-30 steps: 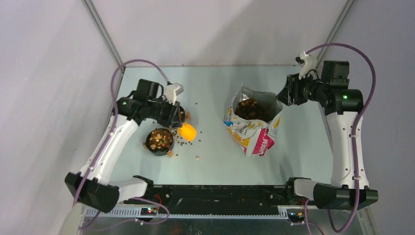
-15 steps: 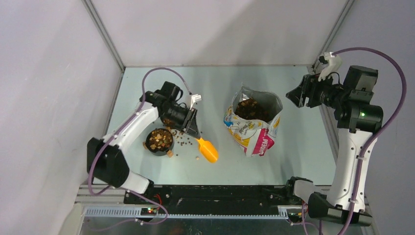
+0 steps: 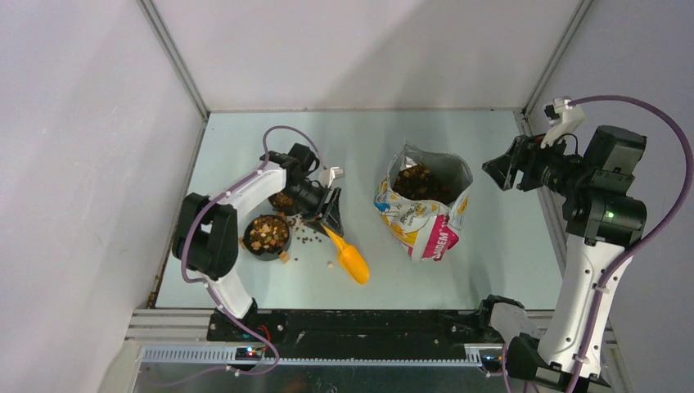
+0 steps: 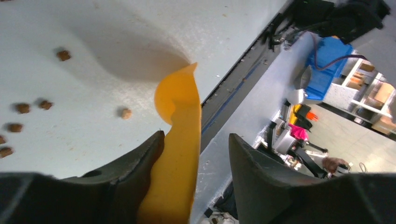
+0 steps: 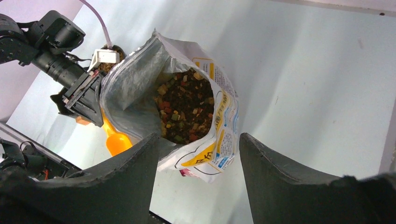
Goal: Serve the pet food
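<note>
Left arm: over the last second it folded its elbow inward, away from the near left corner, while my left gripper (image 3: 331, 218) came down between the bowl and the bag.
Scoop: the orange scoop (image 3: 352, 260), which a second before had been up beside the bowl, was tilted with its cup toward the near edge and its handle still up between my left fingers.
Left gripper state: my jaws were parted. The handle lay against one finger (image 4: 130, 172), with a clear gap to the other, so the scoop was let go rather than squeezed.
Pet food: a heap of pet food (image 3: 267, 232) filled the black bowl (image 3: 263, 255), just beside my left gripper. More kibble showed in the mouth of the bag, and loose pellets lay scattered on the table between the bowl and the scoop.
Bag: the printed bag (image 3: 425, 229) stood open-topped near the middle of the table, apart from the scoop.
Right arm: it had pulled back from the bag toward the right edge.
Right gripper state: my right gripper (image 3: 502, 170) hung spread wide with nothing between its fingers, clear of the bag.
</note>
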### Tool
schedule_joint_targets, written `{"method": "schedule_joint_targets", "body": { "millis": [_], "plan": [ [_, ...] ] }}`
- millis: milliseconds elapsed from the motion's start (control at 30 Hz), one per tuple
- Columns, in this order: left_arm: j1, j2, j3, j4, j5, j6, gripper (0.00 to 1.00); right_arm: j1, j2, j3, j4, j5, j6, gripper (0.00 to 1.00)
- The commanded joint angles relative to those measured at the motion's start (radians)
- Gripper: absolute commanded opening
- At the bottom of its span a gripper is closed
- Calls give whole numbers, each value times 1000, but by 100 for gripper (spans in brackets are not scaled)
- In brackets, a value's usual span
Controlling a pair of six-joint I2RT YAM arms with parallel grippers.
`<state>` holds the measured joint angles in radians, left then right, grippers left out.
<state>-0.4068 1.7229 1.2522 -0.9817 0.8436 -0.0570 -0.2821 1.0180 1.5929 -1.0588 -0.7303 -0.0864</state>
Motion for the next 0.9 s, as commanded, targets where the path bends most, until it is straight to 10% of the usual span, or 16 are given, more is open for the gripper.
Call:
{"method": "schedule_joint_targets", "body": {
  "millis": [0, 567, 867],
  "plan": [
    [-3, -5, 65, -8, -184, -33, 61, -8, -9, -21, 32, -27, 3, 66],
    [9, -145, 113, -18, -491, -26, 68, -17, -68, -34, -123, -15, -139, 67],
    [-73, -275, 375, 142, -545, 92, 72, 110, -76, 13, -192, 15, -273, 62]
  ]
}}
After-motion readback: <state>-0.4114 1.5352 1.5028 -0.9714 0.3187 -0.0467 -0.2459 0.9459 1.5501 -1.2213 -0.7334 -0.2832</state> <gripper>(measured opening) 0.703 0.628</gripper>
